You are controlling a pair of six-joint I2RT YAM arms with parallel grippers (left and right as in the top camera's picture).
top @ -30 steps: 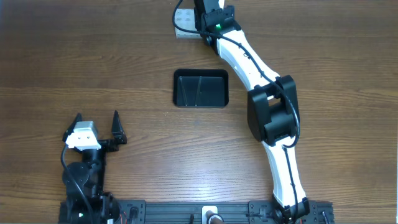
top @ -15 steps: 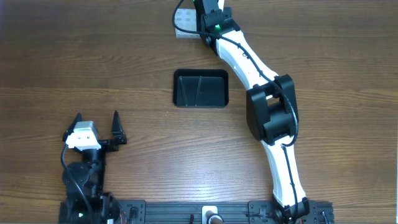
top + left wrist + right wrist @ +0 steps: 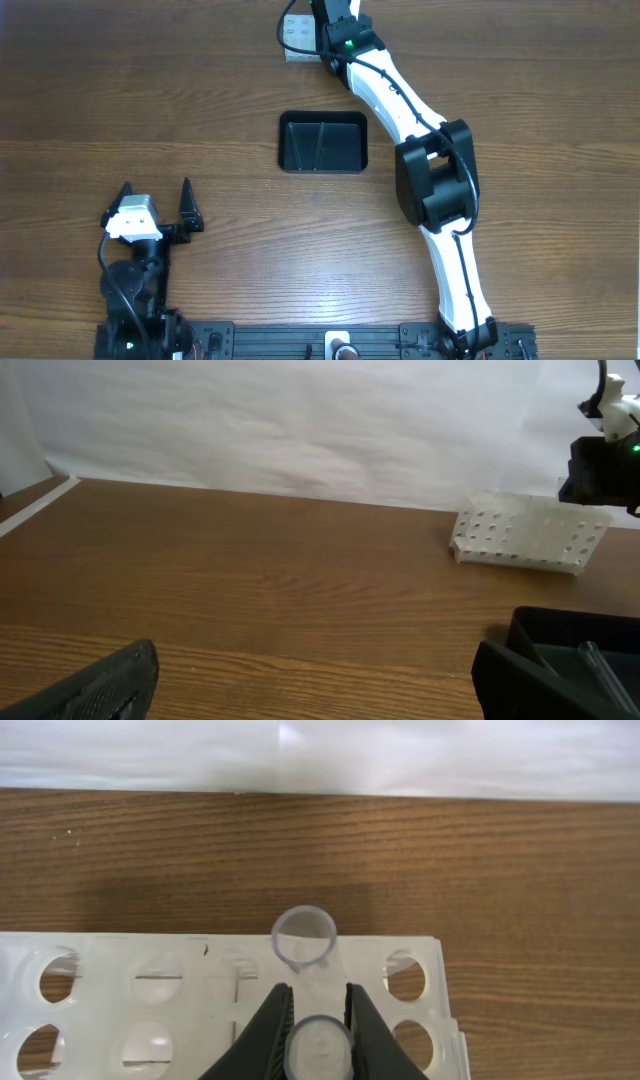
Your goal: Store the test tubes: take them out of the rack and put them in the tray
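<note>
Since one second ago, your right arm (image 3: 400, 95) has hardly moved over the rack (image 3: 295, 42). The rack, the tray (image 3: 285, 160) and the left gripper (image 3: 156, 190) lie as before.

From above, the arm's wrist covers the fingers and the near end of the rack, so you cannot judge the grasp there. The wrist camera shows it better. The right gripper (image 3: 317, 990) has its two fingers pressed against both sides of one test tube (image 3: 320, 1052), which stands in a hole of the rack (image 3: 150, 960). The lower part of this tube is cut off. A second tube (image 3: 303, 938) stands just beyond the fingertips, in the next hole, and only its open rim is clear.

You have one rack and one tray. I count two tubes at the rack. Inside the tray, well behind the right gripper, clear tubes lie flat, but their number is hard to make out.

The left gripper rests far from everything on the table (image 3: 520, 60), with its fingers spread apart and nothing between them.
</note>
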